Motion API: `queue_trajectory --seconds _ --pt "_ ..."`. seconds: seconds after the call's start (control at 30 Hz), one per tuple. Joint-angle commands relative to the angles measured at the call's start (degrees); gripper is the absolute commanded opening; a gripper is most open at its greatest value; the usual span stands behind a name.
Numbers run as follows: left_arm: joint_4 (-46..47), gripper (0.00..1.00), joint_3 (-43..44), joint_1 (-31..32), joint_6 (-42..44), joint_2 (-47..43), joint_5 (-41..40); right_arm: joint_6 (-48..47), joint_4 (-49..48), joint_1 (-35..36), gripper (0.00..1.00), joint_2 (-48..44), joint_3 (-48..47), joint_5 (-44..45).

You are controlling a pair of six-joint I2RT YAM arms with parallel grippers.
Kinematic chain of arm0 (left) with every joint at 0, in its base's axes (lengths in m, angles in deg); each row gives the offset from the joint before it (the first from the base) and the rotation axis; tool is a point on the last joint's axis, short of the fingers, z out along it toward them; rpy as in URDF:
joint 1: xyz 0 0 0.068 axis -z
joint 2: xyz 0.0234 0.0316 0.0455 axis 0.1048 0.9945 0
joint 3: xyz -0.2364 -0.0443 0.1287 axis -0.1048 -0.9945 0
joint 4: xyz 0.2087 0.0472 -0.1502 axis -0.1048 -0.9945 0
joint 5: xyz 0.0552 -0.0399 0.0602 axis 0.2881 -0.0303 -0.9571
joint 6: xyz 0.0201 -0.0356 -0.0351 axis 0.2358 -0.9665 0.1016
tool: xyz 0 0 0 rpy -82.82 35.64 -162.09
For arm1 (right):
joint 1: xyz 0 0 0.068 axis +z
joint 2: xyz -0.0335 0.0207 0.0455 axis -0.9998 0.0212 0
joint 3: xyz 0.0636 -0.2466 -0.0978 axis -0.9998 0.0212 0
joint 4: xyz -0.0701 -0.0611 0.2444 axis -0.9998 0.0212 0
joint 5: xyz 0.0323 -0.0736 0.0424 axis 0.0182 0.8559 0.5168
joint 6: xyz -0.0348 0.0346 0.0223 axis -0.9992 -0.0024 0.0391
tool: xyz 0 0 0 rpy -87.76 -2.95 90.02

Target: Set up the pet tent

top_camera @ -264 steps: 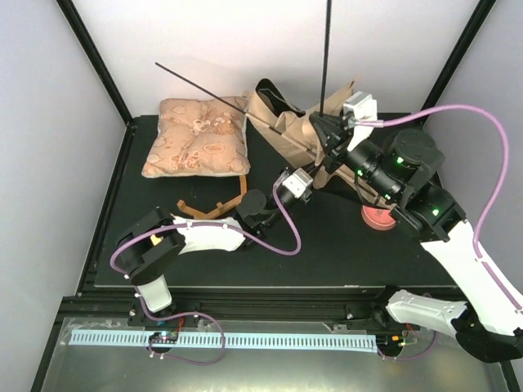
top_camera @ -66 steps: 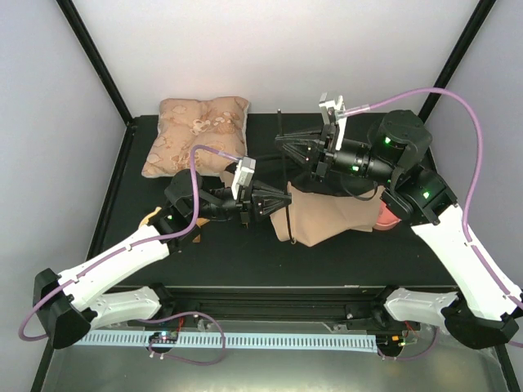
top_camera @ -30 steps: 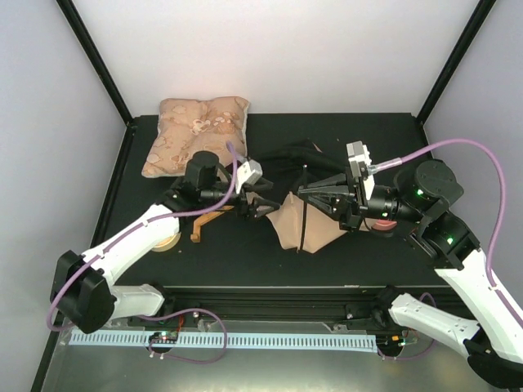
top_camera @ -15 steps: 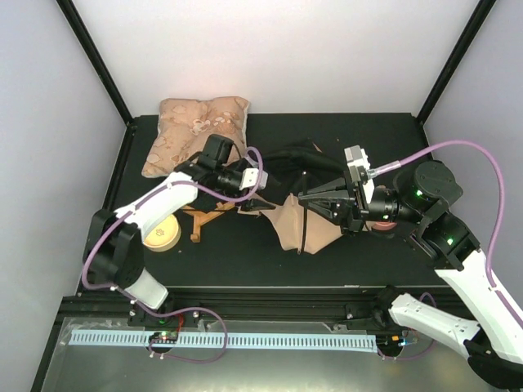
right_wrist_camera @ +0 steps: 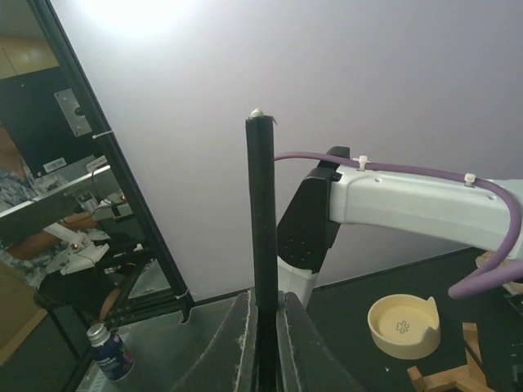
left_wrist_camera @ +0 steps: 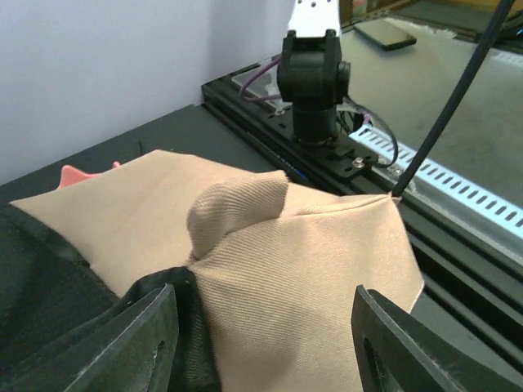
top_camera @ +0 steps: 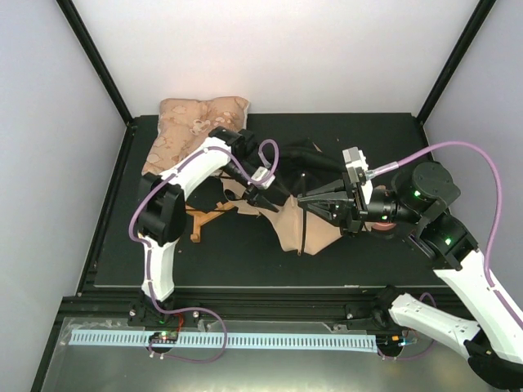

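the pet tent (top_camera: 315,230) lies collapsed near the middle of the dark surface (top_camera: 245,255), a crumpled sheet of tan canvas with its black lining (top_camera: 296,155) bunched toward the back. the left arm arches over from the left side, and the left end effector (top_camera: 263,196) hangs at the tent's left edge. in the left wrist view its 2 fingers (left_wrist_camera: 147,335) stand well apart with a raised fold of tan canvas between them, so it is open and nothing is pinched.

the right end effector (top_camera: 304,201) reaches in from the right and is clamped tight on a thin black pole (right_wrist_camera: 261,229). in the right wrist view the pole stands straight up out of the closed fingers. in the left wrist view the pole slants down to a corner of the canvas.

a beige floral cushion (top_camera: 196,131) sits at the back left corner of the surface, apart from the tent. a wooden frame piece (top_camera: 206,215) lies just left of the canvas. a round cream dish (right_wrist_camera: 403,325) shows in the right wrist view, near the left arm. something pink (left_wrist_camera: 82,174) peeks out behind the far edge of the fabric.
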Motion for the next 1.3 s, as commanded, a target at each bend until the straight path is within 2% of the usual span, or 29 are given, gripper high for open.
queue_trajectory --seconds 0.0,0.07,0.13,0.23,0.3,0.37,0.47,0.67,0.8,0.87,0.93,1.03,1.1,1.17,1.27 --pt "-8.2 0.61 1.7 1.0 9.5 0.4 6.2 1.6 2.1 -0.1 0.01 0.0 1.2 0.2" --pt "-4.7 0.62 1.1 2.0 6.3 0.1 5.6 1.6 2.0 -0.1 0.01 -0.1 1.3 0.3" --pt "2.3 0.67 -0.6 3.3 -0.4 -0.8 3.4 1.6 2.0 -0.1 0.01 0.0 1.5 0.3" --pt "21.7 0.69 -7.7 4.7 -19.7 -4.5 0.0 1.9 1.6 -0.1 0.01 0.0 1.9 0.1" --pt "35.5 0.69 -14.8 4.7 -29.5 -8.4 -1.0 1.9 1.6 -0.1 0.01 -0.2 2.0 0.2" --pt "45.0 0.68 -19.5 4.8 -34.9 -11.1 -2.8 1.8 1.8 -0.1 0.01 -0.4 2.1 0.3" --pt "49.9 0.68 -21.5 5.0 -37.2 -12.5 -4.5 1.8 1.9 -0.1 0.01 -0.5 2.2 0.3" --pt "48.9 0.68 -21.0 4.9 -36.5 -11.8 -4.7 1.8 1.8 -0.2 0.01 -0.5 2.7 0.0" --pt "46.3 0.80 -20.0 4.8 -34.3 -11.2 -4.7 1.9 1.7 -0.1 0.01 -0.4 2.7 -0.2" --pt "42.4 0.81 -17.7 4.6 -31.4 -10.2 -3.9 1.9 1.7 -0.1 0.01 -0.3 2.7 -0.3" --pt "33.6 0.81 -13.2 4.6 -24.7 -7.9 -2.1 1.9 1.7 -0.1 0.01 -0.2 2.7 -0.4" --pt "15.2 0.74 -3.4 4.7 -12.5 -1.9 -0.2 1.9 1.6 -0.1 0.01 -0.1 2.7 -0.4" --pt "6.4 0.66 1.9 4.8 -8.4 1.4 -0.3 2.1 1.3 0.0 0.01 0.1 2.7 -0.4" --pt "2.4 0.57 3.2 4.8 -6.5 2.4 -0.9 2.5 0.9 -0.1 0.01 0.2 2.8 -0.5" --pt "5.1 0.47 -0.1 4.8 -8.0 0.5 -2.0 2.5 1.0 0.0 0.01 0.4 2.8 -0.6"
